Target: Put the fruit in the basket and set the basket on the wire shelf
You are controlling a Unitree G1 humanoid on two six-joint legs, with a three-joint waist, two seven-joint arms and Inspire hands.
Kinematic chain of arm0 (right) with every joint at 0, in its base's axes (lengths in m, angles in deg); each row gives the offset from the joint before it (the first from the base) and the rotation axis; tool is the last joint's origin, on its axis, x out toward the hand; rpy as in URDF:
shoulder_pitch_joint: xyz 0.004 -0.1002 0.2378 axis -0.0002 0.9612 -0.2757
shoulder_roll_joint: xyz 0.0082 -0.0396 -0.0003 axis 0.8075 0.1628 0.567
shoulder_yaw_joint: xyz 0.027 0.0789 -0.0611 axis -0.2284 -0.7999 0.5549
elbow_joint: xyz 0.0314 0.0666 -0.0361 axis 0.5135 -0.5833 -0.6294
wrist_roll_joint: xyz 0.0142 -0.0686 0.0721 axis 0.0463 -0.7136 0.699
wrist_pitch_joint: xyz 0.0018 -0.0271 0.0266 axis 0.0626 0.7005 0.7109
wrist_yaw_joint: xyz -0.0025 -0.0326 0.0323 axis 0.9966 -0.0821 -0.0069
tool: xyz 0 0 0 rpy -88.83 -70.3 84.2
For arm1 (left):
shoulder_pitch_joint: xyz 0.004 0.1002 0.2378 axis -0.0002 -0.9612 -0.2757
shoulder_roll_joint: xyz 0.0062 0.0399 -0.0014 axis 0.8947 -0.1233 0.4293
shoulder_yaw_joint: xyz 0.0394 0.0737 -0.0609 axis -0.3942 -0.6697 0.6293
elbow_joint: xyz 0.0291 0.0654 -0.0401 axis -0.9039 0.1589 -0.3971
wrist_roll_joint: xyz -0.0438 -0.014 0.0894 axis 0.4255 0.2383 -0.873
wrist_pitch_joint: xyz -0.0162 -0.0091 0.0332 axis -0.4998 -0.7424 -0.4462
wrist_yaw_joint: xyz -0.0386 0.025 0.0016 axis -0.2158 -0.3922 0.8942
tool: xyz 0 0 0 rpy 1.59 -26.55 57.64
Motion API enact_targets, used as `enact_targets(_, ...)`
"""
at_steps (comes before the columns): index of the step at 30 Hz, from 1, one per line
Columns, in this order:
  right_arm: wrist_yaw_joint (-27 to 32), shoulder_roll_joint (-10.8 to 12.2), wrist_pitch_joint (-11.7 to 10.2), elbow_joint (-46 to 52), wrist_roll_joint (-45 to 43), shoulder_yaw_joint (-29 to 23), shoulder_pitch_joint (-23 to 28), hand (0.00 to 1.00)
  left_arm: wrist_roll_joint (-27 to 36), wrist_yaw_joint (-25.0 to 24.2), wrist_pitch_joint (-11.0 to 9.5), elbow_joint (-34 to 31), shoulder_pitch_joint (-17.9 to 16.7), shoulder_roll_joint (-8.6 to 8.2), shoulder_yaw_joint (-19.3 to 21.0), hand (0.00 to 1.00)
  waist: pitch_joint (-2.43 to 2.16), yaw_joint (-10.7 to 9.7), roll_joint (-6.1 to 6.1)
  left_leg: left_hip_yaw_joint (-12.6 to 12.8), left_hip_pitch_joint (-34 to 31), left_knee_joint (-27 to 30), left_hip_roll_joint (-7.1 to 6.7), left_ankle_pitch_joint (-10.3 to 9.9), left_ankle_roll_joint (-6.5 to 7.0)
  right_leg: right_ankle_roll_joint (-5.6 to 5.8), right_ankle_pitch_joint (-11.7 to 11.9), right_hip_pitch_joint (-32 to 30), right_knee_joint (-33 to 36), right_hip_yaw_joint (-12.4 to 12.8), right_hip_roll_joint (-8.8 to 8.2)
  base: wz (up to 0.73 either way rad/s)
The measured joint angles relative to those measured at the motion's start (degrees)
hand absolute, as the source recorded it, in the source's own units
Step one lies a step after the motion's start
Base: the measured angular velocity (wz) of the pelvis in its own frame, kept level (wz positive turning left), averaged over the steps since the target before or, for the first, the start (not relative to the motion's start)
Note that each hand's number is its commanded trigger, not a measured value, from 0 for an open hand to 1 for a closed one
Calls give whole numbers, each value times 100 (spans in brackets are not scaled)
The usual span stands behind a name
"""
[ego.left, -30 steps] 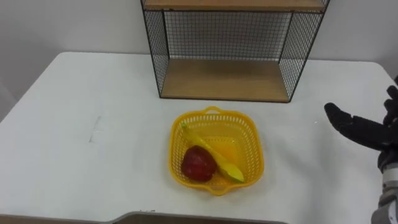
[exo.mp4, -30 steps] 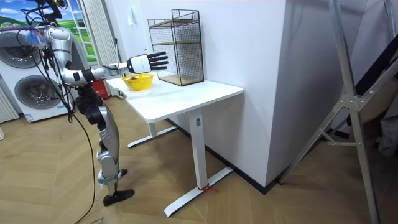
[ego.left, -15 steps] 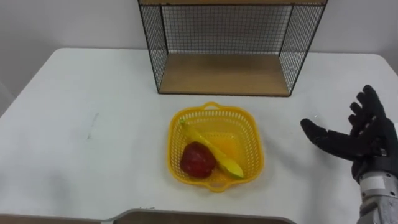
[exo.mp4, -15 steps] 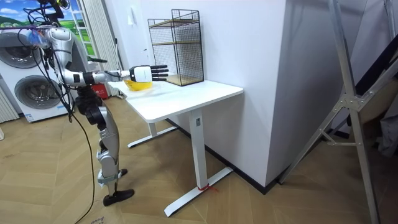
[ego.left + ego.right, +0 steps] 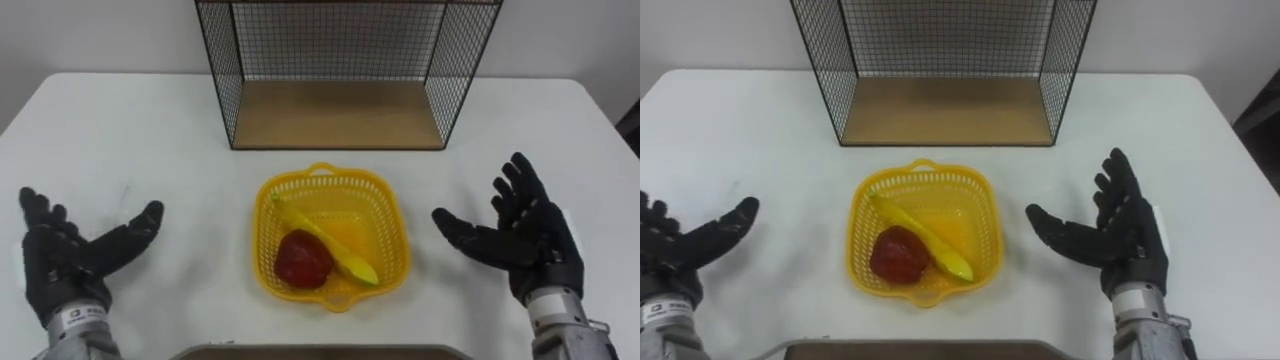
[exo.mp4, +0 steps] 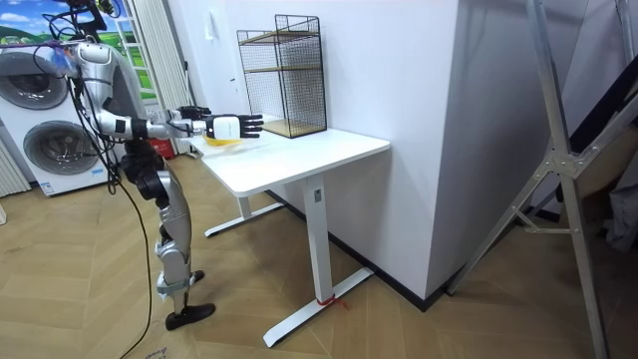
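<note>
The yellow basket sits on the table toward its front edge, holding a red apple and a banana. The left hand and right hand hover either side, fingers spread wide, empty. The wire shelf has its top cut off.

It looks like a home laundry corner: two stacked washing machines, a curtain, a wood floor and a white desk.
</note>
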Motion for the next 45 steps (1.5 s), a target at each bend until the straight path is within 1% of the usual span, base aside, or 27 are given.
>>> enact_targets(1,-70,8,-47,-108,-1,107,-72,0,0,-149,-2,59,1,0,-107,0,3,-27,19,0,-9,-5,5,0,0,-3,2,1,11,0,4,0)
enact_targets(3,-131,20,-47,-153,-3,242,-90,0,-5,-374,-2,181,-1,-2,-273,0,2,-41,44,-1,-11,2,7,0,-1,-3,2,-17,50,-2,4,0)
enact_targets(7,-339,72,-47,-153,-9,321,-119,0,-26,-705,0,276,-2,-18,-552,0,1,-42,52,-1,-117,96,7,3,1,-12,7,-94,76,-3,2,0)
enact_targets(13,-573,75,-47,-178,120,536,-159,0,-20,-1129,3,292,-3,-20,-695,0,-3,-46,50,10,-81,120,8,5,3,-12,7,-92,74,14,3,0)
enact_targets(16,-651,82,-47,-334,125,617,-211,0,-20,-1287,4,419,-2,-19,-743,0,-3,-49,49,15,-75,119,8,5,3,-12,7,-95,73,18,1,0)
enact_targets(21,-763,88,-47,-357,143,708,-243,0,-9,-1430,25,488,-2,-20,-780,0,-1,-53,42,15,-76,103,8,5,3,-12,7,-86,71,16,2,0)
enact_targets(24,-810,112,-47,-415,144,790,-370,0,-6,-1503,23,543,0,-23,-828,0,0,-44,27,15,-79,97,8,5,3,-12,7,-82,72,16,3,0)
enact_targets(27,-950,112,-50,-740,146,909,-547,0,-8,-1585,-21,636,39,-21,-881,0,-16,-36,-7,11,-73,95,8,5,3,-12,7,-68,77,16,3,0)
enact_targets(30,-1039,118,-48,-808,151,1048,-554,0,-8,-1691,-57,674,53,-19,-887,0,-11,-15,-21,9,-79,62,8,5,3,-12,7,-75,78,17,3,0)
enact_targets(34,-1154,121,-48,-808,351,1191,-551,0,-9,-1709,-57,676,52,-18,-900,0,-14,-19,-25,9,-75,97,8,5,3,-12,7,-73,77,16,2,0)
enact_targets(38,-1175,120,-48,-809,390,1209,-551,0,-8,-1710,-61,684,52,-19,-905,0,-13,-23,-26,8,-76,105,8,5,3,-12,7,-70,82,14,1,0)
enact_targets(42,-1165,123,-48,-825,606,1269,-552,0,-3,-1708,-66,696,54,-33,-936,0,-10,-46,-30,7,-67,68,7,5,3,-12,7,-62,84,13,2,0)
enact_targets(45,-1164,215,-48,-901,606,1263,-559,0,-7,-1707,-67,696,54,-41,-937,0,-7,-89,-38,4,-67,70,7,5,3,-12,7,-52,73,-1,1,0)
